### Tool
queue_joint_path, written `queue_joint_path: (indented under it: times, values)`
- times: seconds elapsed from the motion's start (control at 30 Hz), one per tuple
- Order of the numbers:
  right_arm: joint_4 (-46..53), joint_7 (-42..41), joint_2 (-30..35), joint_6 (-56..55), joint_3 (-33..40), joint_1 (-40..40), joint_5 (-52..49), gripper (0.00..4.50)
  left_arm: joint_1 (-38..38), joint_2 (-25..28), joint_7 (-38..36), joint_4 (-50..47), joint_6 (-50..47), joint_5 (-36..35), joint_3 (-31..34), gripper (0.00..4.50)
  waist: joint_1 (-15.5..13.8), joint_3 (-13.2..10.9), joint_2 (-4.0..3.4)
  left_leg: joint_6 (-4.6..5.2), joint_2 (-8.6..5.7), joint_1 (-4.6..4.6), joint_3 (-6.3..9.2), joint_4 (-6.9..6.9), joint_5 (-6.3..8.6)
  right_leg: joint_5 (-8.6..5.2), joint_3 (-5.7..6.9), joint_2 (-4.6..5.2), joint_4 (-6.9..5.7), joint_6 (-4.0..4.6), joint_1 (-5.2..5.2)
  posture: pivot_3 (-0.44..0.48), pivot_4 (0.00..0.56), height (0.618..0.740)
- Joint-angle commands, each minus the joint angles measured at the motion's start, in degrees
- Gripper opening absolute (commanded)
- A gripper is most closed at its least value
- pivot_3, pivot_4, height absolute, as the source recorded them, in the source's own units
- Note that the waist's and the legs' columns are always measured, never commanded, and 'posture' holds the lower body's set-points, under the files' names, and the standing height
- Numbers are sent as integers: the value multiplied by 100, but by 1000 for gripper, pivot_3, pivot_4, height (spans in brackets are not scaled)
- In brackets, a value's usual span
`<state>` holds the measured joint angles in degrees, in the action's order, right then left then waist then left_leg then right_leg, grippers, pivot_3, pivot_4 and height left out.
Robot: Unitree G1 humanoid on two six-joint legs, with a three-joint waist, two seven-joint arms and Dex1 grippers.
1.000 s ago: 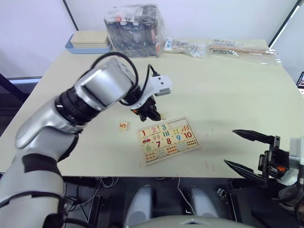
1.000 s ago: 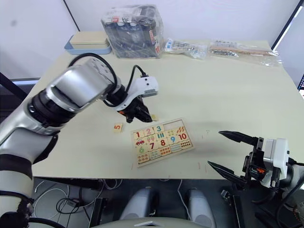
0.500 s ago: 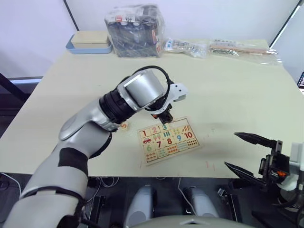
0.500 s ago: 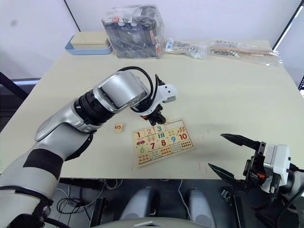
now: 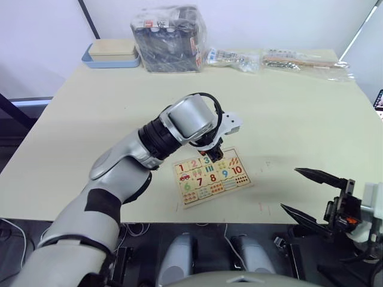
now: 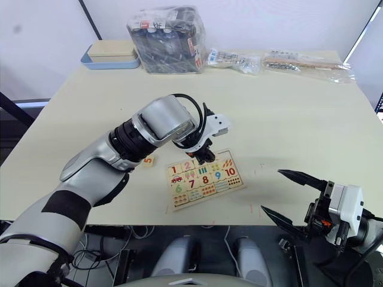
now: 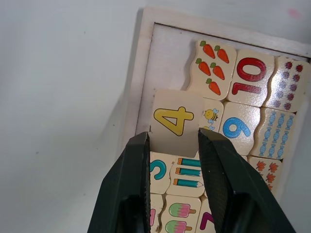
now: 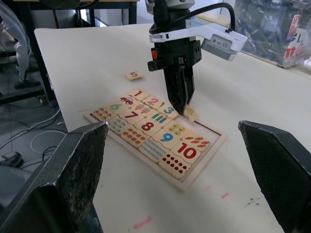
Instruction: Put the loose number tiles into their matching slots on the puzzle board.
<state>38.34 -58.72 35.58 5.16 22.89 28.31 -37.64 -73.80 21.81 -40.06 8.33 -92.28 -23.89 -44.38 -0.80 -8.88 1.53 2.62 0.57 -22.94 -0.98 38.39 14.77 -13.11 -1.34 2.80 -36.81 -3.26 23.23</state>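
The left arm reaches out across the table [image 5: 287, 113], bent at the elbow, with the wrist turned down. The left gripper [image 7: 172, 141] points down at the top row of the board [image 5: 210, 176]. Its two black fingers [image 7: 132, 165] pinch the 4 tile [image 7: 176, 121] by its sides. The tile hangs tilted over the bare slots [image 7: 167, 60], beside the 3. The 5 tile [image 8: 133, 75] lies loose on the table near the board. The right gripper [image 6: 287, 194] stays low by the table's near edge, well apart from the board, fingers spread wide with nothing in them.
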Motion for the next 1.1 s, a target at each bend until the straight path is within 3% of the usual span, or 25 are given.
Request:
queue_joint_path:
  times: [0.03,1.1]
  values:
    - [211,45,-18,-132,25,23,-2,4500,-62,-16,48,-27,-22,-65,47,1024,-2,0,0,0,0,0,0,0,0,0,0,0,0,0,0,0,150,740]
    - [285,110,-42,-180,34,220,35,4500,166,-129,206,196,263,135,-143,1024,-4,0,0,0,-1,0,1,0,0,0,1,1,0,1,0,0,150,740]
